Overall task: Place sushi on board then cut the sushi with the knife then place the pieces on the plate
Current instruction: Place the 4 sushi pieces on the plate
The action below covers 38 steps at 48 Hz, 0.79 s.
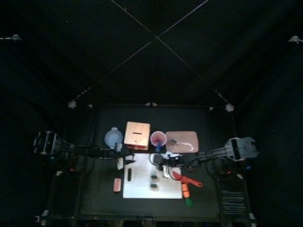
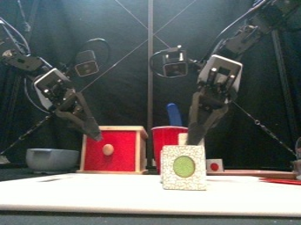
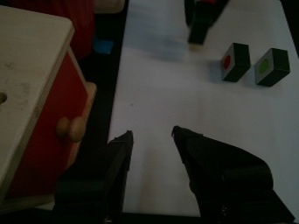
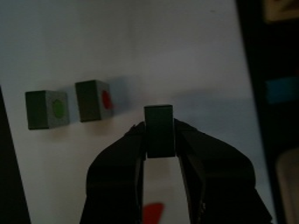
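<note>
Green sushi piece (image 4: 159,114) is squeezed tight in the right hand (image 4: 160,133), at the white board (image 4: 176,52). It should hold gently and go to the pink plate (image 1: 182,140). Open and empty, the left hand (image 3: 152,140) hangs beside the box (image 3: 35,79).

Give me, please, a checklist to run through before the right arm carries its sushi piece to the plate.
1. Grip: right gripper shut on the sushi piece: ok.
2. Held piece lifted off the white board: ok.
3. Left gripper out of the way: open, empty, beside the wooden box: ok.
4. Other pieces clear: the red-centred piece and green-centred piece stand apart from the held one: ok.
5. Pink plate free to receive: ok, something lies on it but there is open space left.
</note>
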Tool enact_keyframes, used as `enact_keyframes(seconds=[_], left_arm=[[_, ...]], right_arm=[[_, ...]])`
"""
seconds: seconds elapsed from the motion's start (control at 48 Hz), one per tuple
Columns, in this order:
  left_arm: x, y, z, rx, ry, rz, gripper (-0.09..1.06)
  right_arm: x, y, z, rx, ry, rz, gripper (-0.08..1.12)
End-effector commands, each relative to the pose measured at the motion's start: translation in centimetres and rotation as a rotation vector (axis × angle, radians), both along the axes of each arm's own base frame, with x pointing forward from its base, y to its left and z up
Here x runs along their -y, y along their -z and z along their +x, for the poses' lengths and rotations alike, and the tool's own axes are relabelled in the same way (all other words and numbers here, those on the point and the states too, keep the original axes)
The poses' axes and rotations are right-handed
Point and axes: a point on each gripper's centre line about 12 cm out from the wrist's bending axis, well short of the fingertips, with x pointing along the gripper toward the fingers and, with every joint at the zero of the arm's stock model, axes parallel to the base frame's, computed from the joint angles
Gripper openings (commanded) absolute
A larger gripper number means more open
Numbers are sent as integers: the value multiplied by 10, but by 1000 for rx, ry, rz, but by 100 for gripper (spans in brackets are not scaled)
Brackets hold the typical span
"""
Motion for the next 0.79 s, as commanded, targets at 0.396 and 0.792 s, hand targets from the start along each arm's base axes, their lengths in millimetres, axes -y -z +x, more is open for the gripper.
enact_keyframes(seconds=[0.396,0.792], left_arm=[[-1,-5,4,20,-6,-1,80],[-2,-6,7,23,-9,-1,80]], right_arm=[[106,-13,-117,22,396,-9,48],[127,30,-127,-23,481,5,59]])
